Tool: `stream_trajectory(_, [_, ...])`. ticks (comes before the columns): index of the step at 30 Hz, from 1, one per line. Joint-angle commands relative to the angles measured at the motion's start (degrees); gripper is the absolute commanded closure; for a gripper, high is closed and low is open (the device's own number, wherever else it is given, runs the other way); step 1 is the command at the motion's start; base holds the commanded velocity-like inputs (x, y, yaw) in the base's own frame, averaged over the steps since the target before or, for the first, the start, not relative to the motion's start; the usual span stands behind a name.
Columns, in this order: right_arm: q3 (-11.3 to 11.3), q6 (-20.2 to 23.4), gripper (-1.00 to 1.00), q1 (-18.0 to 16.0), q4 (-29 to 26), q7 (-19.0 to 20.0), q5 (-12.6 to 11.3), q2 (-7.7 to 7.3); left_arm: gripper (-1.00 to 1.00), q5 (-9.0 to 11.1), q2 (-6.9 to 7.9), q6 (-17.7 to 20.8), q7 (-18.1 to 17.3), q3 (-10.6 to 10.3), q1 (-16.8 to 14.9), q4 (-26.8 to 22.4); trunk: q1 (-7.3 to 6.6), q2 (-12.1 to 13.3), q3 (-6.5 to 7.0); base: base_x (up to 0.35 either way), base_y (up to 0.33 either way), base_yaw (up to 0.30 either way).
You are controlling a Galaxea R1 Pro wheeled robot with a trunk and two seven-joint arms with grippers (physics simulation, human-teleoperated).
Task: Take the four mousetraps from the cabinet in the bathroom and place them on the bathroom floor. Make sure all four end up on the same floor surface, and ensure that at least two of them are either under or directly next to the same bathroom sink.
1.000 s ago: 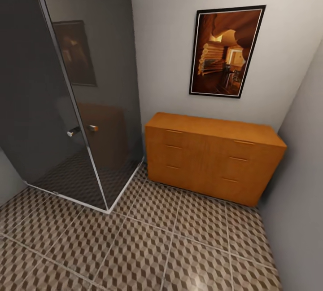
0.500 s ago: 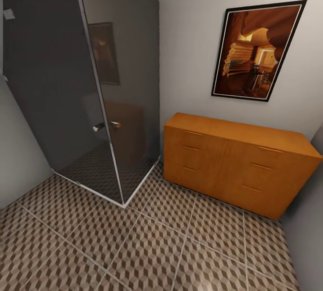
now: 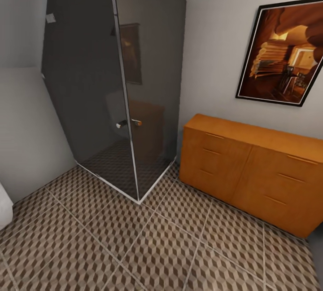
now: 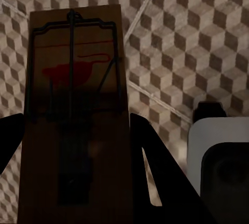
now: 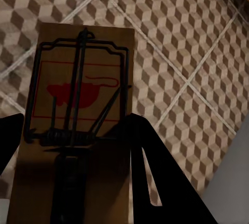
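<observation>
Carrying two traps toward the sink looks like the step in hand; no sink in the head view, so the base likely needs more turning before any set-down. Keep both boards level and gripped until the vanity is in sight, then lower them flat onto the same patterned tiles, not the shower floor.

Left wrist view: left gripper (image 4: 72, 146) clamped on a mousetrap (image 4: 72, 105), dark fingers (image 4: 10, 141) against both long edges, board sticking out ahead, wire bar and red mouse print facing the camera, bathroom floor (image 4: 192, 37) below.

Right wrist view: right gripper (image 5: 75, 146) holds a second mousetrap (image 5: 78, 99) the same way, over tile.

Head view: dark glass shower enclosure (image 3: 116, 84) at left, cabinet (image 3: 251, 174) at right against the wall, drawers closed, framed picture (image 3: 287, 53) above it. Other two traps' whereabouts: cannot tell.
</observation>
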Motion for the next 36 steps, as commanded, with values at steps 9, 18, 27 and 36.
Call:
stream_trajectory(9, [0.5, -0.3, 1.0, 0.0, 0.0, -0.1, -0.7, 0.01, 1.0, 0.3, 0.01, -0.4, 0.2, -0.5, -0.1, -0.2, 0.01, -0.1, -0.08, 0.0, 0.0, 0.284])
stream_trajectory(18, [0.5, -0.3, 1.0, 0.0, 0.0, -0.1, -0.7, 0.01, 1.0, 0.3, 0.01, -0.4, 0.2, -0.5, -0.1, -0.2, 0.01, -0.1, -0.08, 0.0, 0.0, 0.284])
stream_trajectory(27, [0.6, -0.3, 1.0, 0.0, 0.0, 0.0, -0.6, 0.01, 1.0, 0.4, 0.01, -0.4, 0.2, -0.5, -0.1, -0.2, 0.01, -0.1, -0.08, 0.0, 0.0, 0.284])
stream_trajectory(36, [0.6, -0.2, 1.0, 0.0, 0.0, 0.0, -0.7, 0.09, 1.0, 0.4, 0.01, -0.4, 0.2, -0.5, -0.1, -0.2, 0.01, -0.1, -0.34, 0.0, 0.0, 0.257])
